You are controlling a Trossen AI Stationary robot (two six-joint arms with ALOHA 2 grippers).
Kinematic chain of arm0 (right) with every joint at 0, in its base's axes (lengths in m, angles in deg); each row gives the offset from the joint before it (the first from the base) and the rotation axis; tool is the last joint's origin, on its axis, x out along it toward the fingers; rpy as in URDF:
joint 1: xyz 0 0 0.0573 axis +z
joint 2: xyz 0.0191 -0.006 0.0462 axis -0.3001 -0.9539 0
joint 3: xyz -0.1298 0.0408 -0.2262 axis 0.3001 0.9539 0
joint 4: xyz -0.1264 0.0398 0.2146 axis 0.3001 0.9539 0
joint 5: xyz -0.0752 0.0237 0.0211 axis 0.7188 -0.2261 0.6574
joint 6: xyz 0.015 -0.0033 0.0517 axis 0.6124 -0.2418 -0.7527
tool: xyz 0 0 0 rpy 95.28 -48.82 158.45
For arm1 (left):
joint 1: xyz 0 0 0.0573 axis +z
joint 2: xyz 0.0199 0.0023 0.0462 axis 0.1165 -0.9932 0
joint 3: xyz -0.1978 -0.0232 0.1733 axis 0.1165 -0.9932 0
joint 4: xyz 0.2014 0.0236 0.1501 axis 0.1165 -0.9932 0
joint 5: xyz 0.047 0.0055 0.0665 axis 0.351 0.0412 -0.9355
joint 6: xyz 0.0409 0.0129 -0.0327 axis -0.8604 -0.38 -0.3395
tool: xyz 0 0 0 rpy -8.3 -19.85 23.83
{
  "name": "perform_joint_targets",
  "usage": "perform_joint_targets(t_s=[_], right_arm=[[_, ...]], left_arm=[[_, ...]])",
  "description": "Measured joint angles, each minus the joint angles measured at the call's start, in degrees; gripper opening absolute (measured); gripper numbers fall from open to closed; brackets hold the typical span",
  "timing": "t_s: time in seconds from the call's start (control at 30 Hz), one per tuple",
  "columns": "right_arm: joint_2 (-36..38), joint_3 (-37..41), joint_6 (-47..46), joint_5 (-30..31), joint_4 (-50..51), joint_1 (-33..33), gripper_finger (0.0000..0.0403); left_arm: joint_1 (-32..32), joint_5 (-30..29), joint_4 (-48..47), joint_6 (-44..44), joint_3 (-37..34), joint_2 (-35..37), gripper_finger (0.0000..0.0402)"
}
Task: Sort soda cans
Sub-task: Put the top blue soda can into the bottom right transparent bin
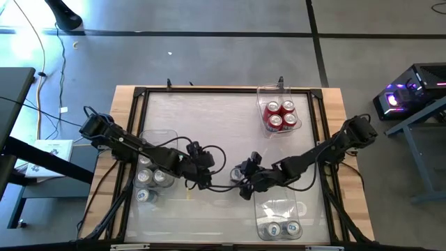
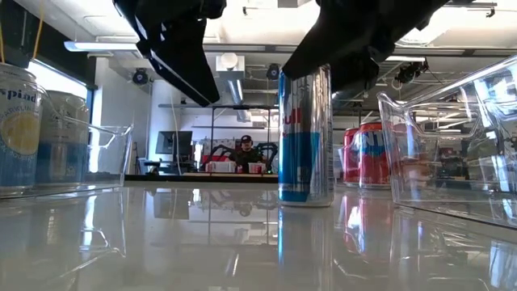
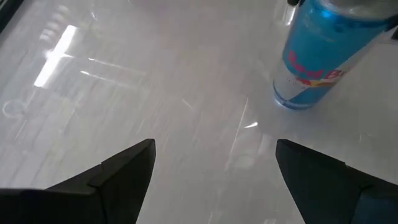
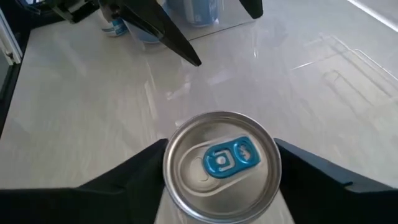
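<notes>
Nearest the front table edge, a clear bin [image 1: 280, 215] held two blue-topped cans [image 1: 282, 229] at its front end. Just behind it, mid-table, the right gripper [image 1: 245, 183] stood over a tall blue-and-silver can [image 2: 305, 133] that stood upright on the white table [image 1: 209, 118]; right wrist view showed the can's silver top with blue tab [image 4: 222, 163] sitting between the two dark fingers [image 4: 130, 186], one on each side, close against the rim. Whether the fingers were actually touching the can I couldn't tell, so grip unconfirmed; can was still on the table surface in the low view. Left gripper [image 1: 203, 176] was just beside it, to the left, fingers [image 3: 118, 177] spread wide with nothing between them, only bare table under them, and the blue can [image 3: 323, 53] off to one side, apart from them. Under the left arm, at the table's left side, another clear bin [image 1: 155, 143] held several silver-grey cans [image 1: 152, 178]; the low view showed pale yellow-labelled cans [image 2: 20, 125] there. Farthest, at the back right of the table, a third clear bin [image 1: 273, 90] held four red cans [image 1: 280, 115] in a two-by-two block. Beyond the table in the low view, a person [image 2: 246, 149] sat at a desk in the room.
</notes>
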Motion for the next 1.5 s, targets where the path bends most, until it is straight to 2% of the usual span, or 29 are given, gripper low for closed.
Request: perform_joint_targets(t_s=[0.07,0.23,0.33,0.43,0.53,0.67,0.83,0.97,1.1,1.27,1.5], right_arm=[[0.0,0.0,0.7,0.1,-0.4,0.0,0.0226],[0.6,-2.2,3.9,-0.1,0.4,0.0,0.0223],[4.2,-5.6,8.1,0.3,1.9,1.0,0.0223],[9.1,-10.1,11.3,-1.2,9.1,3.6,0.0223],[14.3,-14.7,9.9,-1.2,20.7,7.4,0.0223],[20.6,-17.1,1.7,0.8,32.2,13.8,0.0223],[23.2,-12.1,-15.4,6.4,41.1,23.2,0.0223],[23.3,-5.1,-30.4,11.6,43.0,29.4,0.0223],[23.3,2.3,-41.9,13.9,40.5,33.2,0.0223],[23.3,8.1,-46.1,11.3,33.3,35.9,0.0223],[23.3,8.6,-46.2,7.7,31.9,37.3,0.0223]], left_arm=[[0.0,-0.1,0.2,0.0,0.0,0.0,0.0328],[-0.2,-1.8,0.0,0.6,0.0,0.0,0.0328],[-0.8,-3.6,-0.9,1.4,0.0,0.2,0.0328],[-1.7,-5.0,-1.7,1.5,0.0,0.6,0.0328],[-2.7,-6.9,-2.4,1.6,0.0,0.7,0.0328],[-3.7,-9.7,-2.7,2.1,0.0,0.8,0.0328],[-4.5,-11.9,-2.8,2.6,0.0,0.8,0.0328],[-4.8,-12.5,-2.9,3.0,0.0,0.8,0.0328],[-4.7,-12.6,-2.9,3.0,0.0,0.8,0.0328],[-4.7,-12.5,-2.9,3.0,0.0,0.8,0.0328],[-4.6,-12.5,-2.9,3.2,0.0,0.8,0.0328]])
